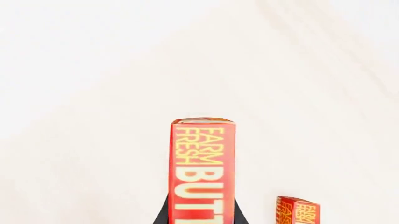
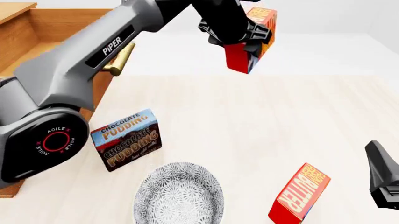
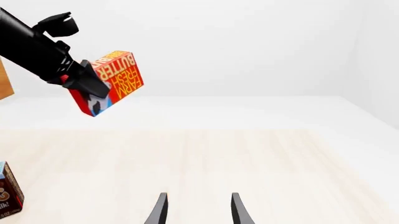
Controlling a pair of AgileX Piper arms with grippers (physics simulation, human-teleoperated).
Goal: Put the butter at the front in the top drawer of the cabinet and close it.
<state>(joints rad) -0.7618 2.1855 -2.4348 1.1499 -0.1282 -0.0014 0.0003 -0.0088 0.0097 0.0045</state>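
Left wrist first: butter (image 1: 203, 170) clamped endwise between dark fingers, held high so it clears the table; front: left gripper (image 2: 244, 35) carries it aloft, right of the cabinet (image 2: 44, 32), for the drawer; right wrist: right gripper (image 3: 198, 210) apart, idle.

My left gripper (image 2: 248, 35) carries the butter (image 2: 252, 39), a small red carton with an orange lettered face and a blue patch, tilted in mid-air at twelve o'clock above the table. The cabinet (image 2: 44, 46) stands at ten o'clock, its top drawer (image 2: 28, 28) pulled open, brass handle showing.
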